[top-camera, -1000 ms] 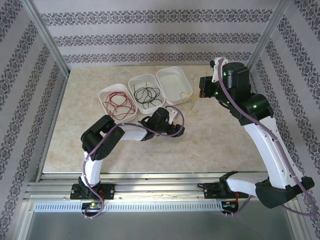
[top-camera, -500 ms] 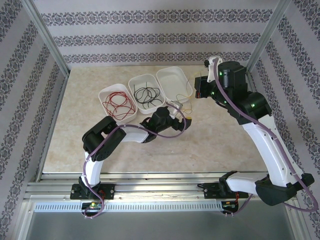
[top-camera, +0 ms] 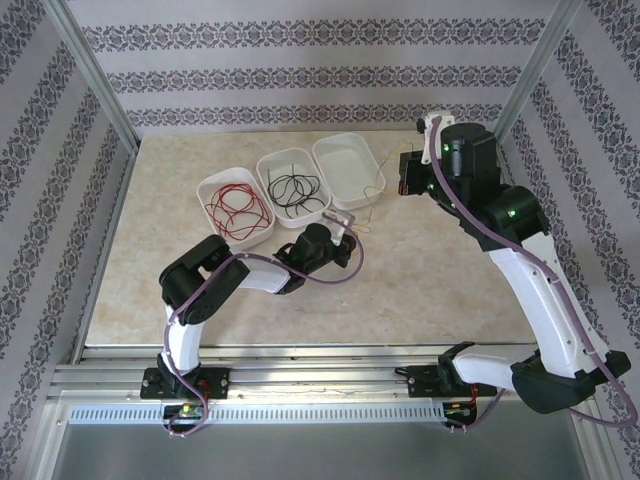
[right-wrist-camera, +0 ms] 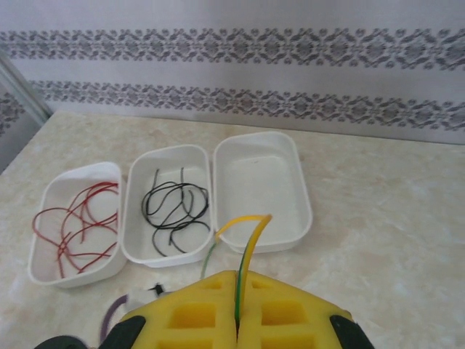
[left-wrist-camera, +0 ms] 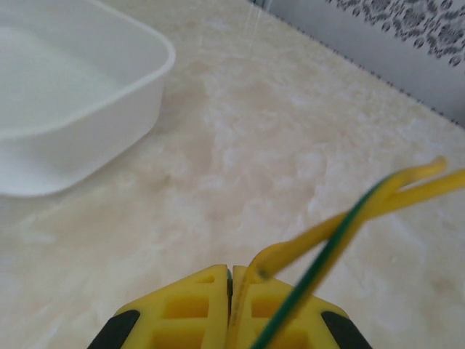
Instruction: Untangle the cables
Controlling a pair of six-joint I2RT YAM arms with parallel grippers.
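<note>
Our left claw (left-wrist-camera: 229, 276) and right claw (right-wrist-camera: 237, 291) are both pinched tight on the yellow cable (right-wrist-camera: 243, 218) — we'd say it's light, floppy, slippery — grab near an end.

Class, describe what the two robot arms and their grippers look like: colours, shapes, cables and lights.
Both the left arm and right arm have white links, bulky black joints and a thick purple cable looping alongside. Small green lights glow on the right arm's joints. The left gripper and right gripper have blocky yellow fingers with rectangular recesses and black bases.
</note>
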